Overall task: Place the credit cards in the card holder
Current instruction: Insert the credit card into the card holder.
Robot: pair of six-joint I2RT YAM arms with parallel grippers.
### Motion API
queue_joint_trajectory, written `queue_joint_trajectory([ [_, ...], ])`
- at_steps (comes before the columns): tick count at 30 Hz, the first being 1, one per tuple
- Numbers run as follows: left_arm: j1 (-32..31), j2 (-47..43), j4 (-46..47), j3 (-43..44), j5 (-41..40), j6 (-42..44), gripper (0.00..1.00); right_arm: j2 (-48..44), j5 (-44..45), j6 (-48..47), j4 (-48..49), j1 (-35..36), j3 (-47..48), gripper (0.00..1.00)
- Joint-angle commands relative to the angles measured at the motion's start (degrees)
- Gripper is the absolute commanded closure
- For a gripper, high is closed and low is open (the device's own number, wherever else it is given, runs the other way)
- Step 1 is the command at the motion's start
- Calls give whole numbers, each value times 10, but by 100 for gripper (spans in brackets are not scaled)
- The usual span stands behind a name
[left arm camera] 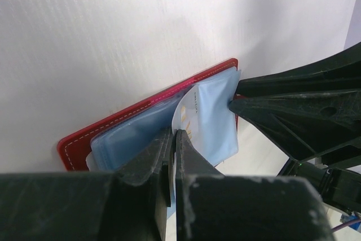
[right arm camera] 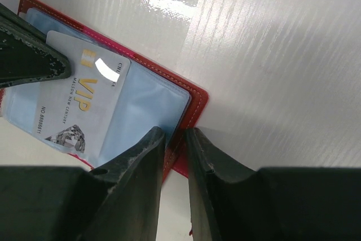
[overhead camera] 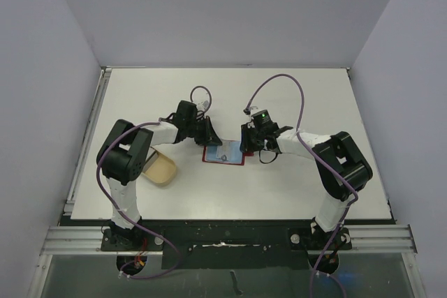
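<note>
**Slide the card in flat**

My left gripper (left arm camera: 175, 135) is pinched shut on the credit card (right arm camera: 84, 105), which lies partly over the open card holder (left arm camera: 79, 146). My right gripper (right arm camera: 174, 136), narrow, nips the holder's edge. I should hold that steady and push slowly.

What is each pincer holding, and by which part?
Left pincer pinches the pale grey plastic VIP card at its corner; right pincer grips the flat red folding wallet's edge.

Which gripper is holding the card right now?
The left gripper, shut on the VIP card; the right gripper instead grips the edge of the red wallet.
</note>
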Motion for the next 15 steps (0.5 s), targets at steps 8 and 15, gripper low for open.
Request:
queue_joint_trajectory([
  [8, -30, -16, -31, 1, -44, 8, 100, -11, 16, 12, 12, 7, -8, 76],
  [15, -31, -17, -81, 14, -48, 40, 100, -11, 38, 17, -17, 7, 6, 77],
])
